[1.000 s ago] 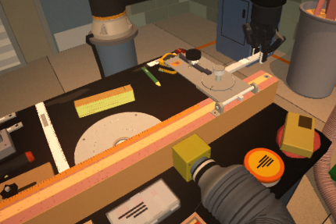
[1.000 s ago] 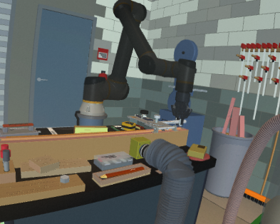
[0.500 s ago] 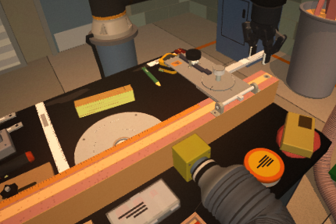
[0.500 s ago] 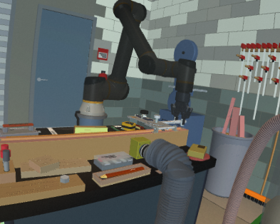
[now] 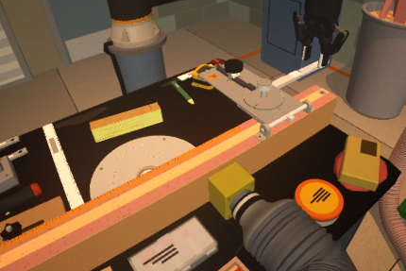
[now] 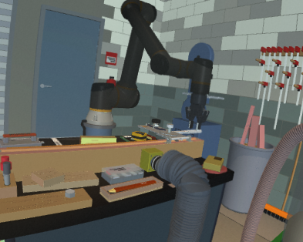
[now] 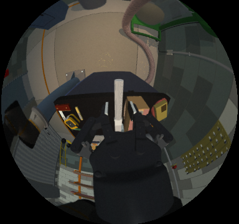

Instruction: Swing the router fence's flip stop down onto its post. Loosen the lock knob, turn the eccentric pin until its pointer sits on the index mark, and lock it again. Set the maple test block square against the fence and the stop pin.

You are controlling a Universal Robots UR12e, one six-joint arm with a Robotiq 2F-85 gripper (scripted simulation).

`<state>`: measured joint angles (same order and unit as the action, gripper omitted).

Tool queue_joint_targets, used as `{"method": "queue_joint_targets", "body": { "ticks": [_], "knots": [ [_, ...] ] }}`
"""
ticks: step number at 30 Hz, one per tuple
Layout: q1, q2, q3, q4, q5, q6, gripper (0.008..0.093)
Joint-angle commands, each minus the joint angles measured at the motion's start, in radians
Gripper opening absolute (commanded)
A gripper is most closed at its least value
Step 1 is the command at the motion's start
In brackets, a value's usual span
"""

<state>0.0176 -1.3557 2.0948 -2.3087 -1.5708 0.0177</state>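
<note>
The flip stop's white arm (image 5: pixel 296 72) lies nearly level, reaching from the grey stop plate (image 5: pixel 252 90) out past the table's far right edge, and my open gripper (image 5: pixel 321 54) hangs over its outer end with the arm (image 7: pixel 118 105) between the fingers (image 7: pixel 119 109). On the plate the black lock knob (image 5: pixel 233 66) sits at the far end and the eccentric pin (image 5: pixel 264 87) stands in its round dial. The maple test block (image 5: pixel 126 122), yellow-green with an orange top, lies on the black table left of the plate, apart from the long wooden fence (image 5: pixel 189 154).
A grey bin (image 5: pixel 380 62) of pink offcuts stands on the floor right of the gripper, with a blue cabinet (image 5: pixel 283 17) behind it. A pencil (image 5: pixel 182 91) and tape measure (image 5: pixel 202 76) lie by the plate. A dust hose (image 5: pixel 288 234) and yellow port (image 5: pixel 230 188) sit before the fence.
</note>
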Motion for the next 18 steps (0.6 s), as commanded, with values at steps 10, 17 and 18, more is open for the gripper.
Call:
{"method": "queue_joint_targets", "body": {
  "ticks": [10,17,18],
  "knots": [
    [0.000,-0.089,-0.065,0.149,0.000,0.000,0.0480],
    [0.000,-0.130,-0.108,0.235,0.000,0.000,0.0480],
    [0.000,-0.133,-0.112,0.242,0.000,0.000,0.0480]
  ]
}}
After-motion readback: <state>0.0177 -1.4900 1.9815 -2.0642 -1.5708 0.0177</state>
